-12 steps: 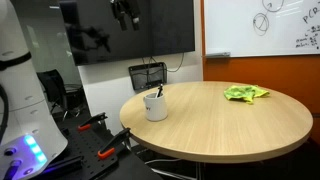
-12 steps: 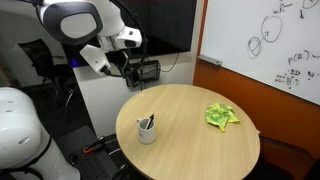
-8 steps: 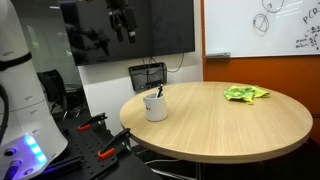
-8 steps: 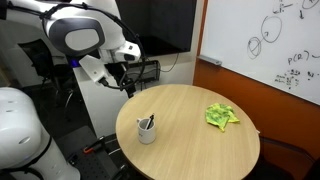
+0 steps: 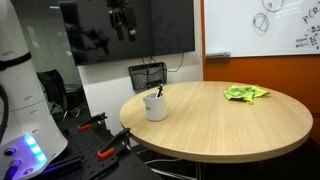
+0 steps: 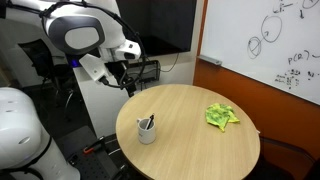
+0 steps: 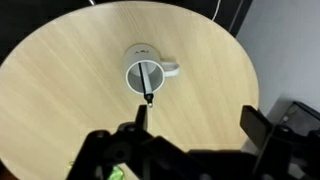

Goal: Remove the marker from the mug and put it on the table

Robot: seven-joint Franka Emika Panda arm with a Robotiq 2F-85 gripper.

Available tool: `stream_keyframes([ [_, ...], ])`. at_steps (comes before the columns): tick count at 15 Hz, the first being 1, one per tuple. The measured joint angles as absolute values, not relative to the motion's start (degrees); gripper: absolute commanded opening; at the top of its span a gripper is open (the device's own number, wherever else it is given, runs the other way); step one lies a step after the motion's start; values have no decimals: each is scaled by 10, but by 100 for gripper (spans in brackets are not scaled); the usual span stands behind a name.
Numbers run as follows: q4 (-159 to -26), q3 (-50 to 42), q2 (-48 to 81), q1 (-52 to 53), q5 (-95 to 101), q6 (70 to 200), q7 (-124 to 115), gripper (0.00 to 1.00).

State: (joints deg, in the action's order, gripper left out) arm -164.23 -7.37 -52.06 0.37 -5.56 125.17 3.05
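The white mug (image 5: 155, 108) stands near the edge of the round tan table (image 5: 230, 125); it also shows in an exterior view (image 6: 147, 131) and in the wrist view (image 7: 145, 72). The marker (image 7: 148, 80) leans inside the mug, its dark end over the rim; it shows in both exterior views (image 5: 158, 92) (image 6: 148, 122). My gripper (image 7: 195, 120) is open and empty, high above the table and well apart from the mug. It shows in both exterior views (image 5: 122, 22) (image 6: 127, 85).
A crumpled green cloth (image 5: 245, 93) lies on the table's far side, also in an exterior view (image 6: 220, 116). A whiteboard (image 6: 265, 45) hangs on the wall. A black chair (image 5: 148, 75) stands behind the table. Red-handled tools (image 5: 112, 148) lie on the base.
The arm came down and moved toward the table between the oldest frames and half a second ago. Since then nothing has visibly moved.
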Motion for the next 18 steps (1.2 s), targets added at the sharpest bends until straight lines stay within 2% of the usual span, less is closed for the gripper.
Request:
stream_keyframes([
  [4, -1615, -65, -490, 2, -55, 1251, 28, 100],
  [9, -1576, -35, -380, -7, -46, 1263, -2, 100],
  [18, -1502, -35, -108, -8, -51, 1417, -5, 99],
])
